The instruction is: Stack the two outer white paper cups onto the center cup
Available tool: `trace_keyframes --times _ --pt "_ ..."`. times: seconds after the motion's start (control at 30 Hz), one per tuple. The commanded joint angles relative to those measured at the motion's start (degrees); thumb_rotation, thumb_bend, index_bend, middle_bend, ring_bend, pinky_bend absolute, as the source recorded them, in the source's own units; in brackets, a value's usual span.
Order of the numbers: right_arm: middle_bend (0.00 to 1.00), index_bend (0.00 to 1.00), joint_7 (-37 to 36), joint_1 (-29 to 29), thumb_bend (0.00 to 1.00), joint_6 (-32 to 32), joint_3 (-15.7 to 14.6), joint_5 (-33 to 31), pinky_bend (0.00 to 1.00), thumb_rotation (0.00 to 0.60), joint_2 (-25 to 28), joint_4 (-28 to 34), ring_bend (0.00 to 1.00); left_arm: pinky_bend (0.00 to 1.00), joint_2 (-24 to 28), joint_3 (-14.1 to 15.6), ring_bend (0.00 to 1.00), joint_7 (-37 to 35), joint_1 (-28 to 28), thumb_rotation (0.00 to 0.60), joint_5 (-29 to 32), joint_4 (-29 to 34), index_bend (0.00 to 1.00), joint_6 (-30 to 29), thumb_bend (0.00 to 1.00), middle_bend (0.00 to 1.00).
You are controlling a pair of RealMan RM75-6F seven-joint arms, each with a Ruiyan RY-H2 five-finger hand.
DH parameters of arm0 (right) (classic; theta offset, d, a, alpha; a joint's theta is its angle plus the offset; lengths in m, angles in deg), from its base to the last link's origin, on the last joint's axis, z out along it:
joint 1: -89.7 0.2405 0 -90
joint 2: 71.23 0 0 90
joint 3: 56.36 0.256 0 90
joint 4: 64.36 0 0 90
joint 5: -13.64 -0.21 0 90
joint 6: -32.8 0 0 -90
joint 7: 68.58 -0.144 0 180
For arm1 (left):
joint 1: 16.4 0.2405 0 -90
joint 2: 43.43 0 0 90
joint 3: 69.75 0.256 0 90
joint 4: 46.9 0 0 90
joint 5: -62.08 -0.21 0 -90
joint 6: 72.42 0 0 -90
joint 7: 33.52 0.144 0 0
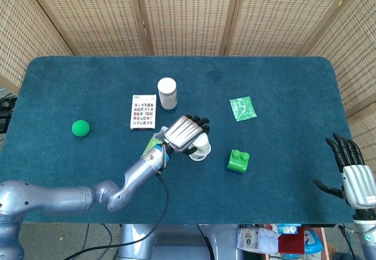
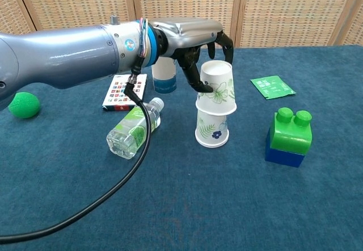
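Fingers (image 2: 199, 75) of the left hand (image 2: 190, 38) are curled around an upside-down white paper cup (image 2: 216, 89) with a green leaf print, holding it from the top and the side. This cup sits over a lower cup (image 2: 212, 129), also upside-down, which stands on the blue tabletop (image 2: 227, 205) near the middle. The upper cup looks slightly tilted; I cannot tell if it is fully pressed down onto the lower one. In the head view the left hand (image 1: 184, 134) covers part of the cups.

Right hand (image 1: 352, 175) is well apart, at the right edge of the tabletop, its fingers spread and holding nothing.

Left of the cups a clear water bottle (image 2: 134, 128) lies on its side. Behind it are a flat card box (image 2: 123, 91) and a white and blue can (image 2: 164, 74) standing upright. A green ball (image 2: 23, 104) rests far left. A green and blue block (image 2: 289, 137) stands right of the cups, and a green packet (image 2: 273, 86) lies behind it
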Motion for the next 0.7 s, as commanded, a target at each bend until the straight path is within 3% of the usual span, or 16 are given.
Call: trace_keyframes --times 0.03,0.37,0.5,0.63,0.7 --pt "0.01 0.07 0.0 0.0 0.00 0.0 0.1 0.0 0.00 0.600 0.0 0.0 0.00 0.24 0.4 0.2 0.10 0.1 -0.1 0.600 0.5 0.4 0.21 0.1 0.28 0.06" --pt "0.01 0.07 -0.1 -0.1 0.00 0.1 0.2 0.1 0.00 0.600 0.0 0.0 0.00 0.22 3.4 1.6 0.07 1.4 -0.8 0.600 4.3 3.4 0.11 1.3 0.28 0.01" --pt "0.01 0.07 -0.2 -0.1 0.00 0.0 0.2 0.1 0.00 0.600 0.1 0.0 0.00 0.14 4.8 1.7 0.01 0.6 -0.1 0.600 3.6 4.8 0.02 -0.2 0.28 0.00" --pt "0.01 0.08 -0.2 -0.1 0.00 -0.1 0.2 0.3 0.00 0.600 0.1 0.0 0.00 0.01 7.7 2.0 0.00 0.0 2.0 0.600 1.4 7.5 0.00 -3.9 0.25 0.00" --pt "0.01 0.08 -0.3 -0.2 0.00 0.0 0.1 0.5 0.00 0.600 0.2 0.1 0.00 0.00 11.4 3.0 0.00 0.0 6.1 0.600 -0.4 11.4 0.00 -10.4 0.20 0.00"
